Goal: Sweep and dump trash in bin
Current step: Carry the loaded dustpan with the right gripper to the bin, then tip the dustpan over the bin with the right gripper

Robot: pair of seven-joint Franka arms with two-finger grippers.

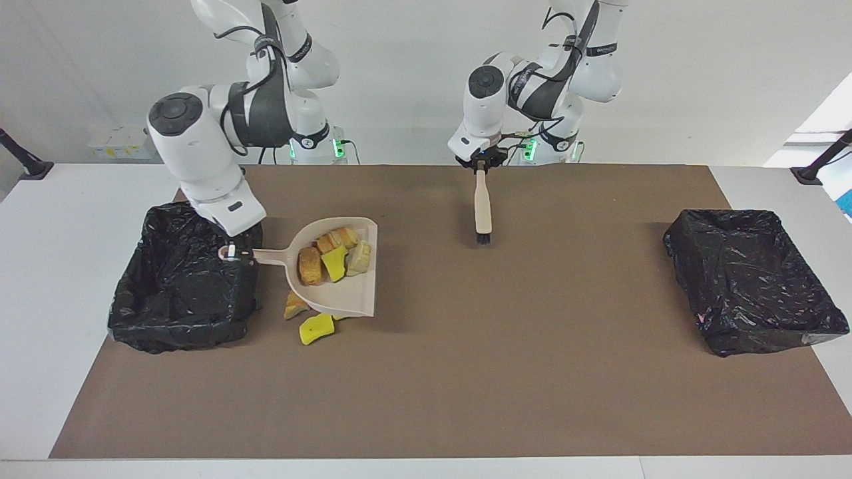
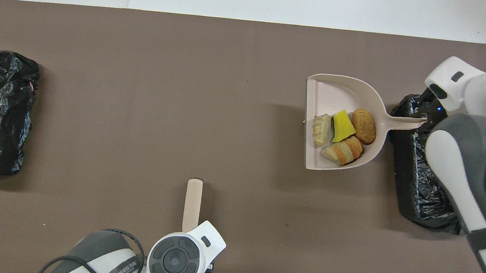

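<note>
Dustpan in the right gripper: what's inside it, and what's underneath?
The dustpan carries four scraps: one yellow, three bread-like. Under it, the mat holds a yellow scrap and an orange-striped one; anything else there is covered.

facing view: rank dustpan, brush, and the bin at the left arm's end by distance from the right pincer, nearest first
1. dustpan, handle in the right pincer, by the bin at the right arm's end.
2. brush, mid-table, hanging from the left pincer.
3. bin, at the left arm's end.
</note>
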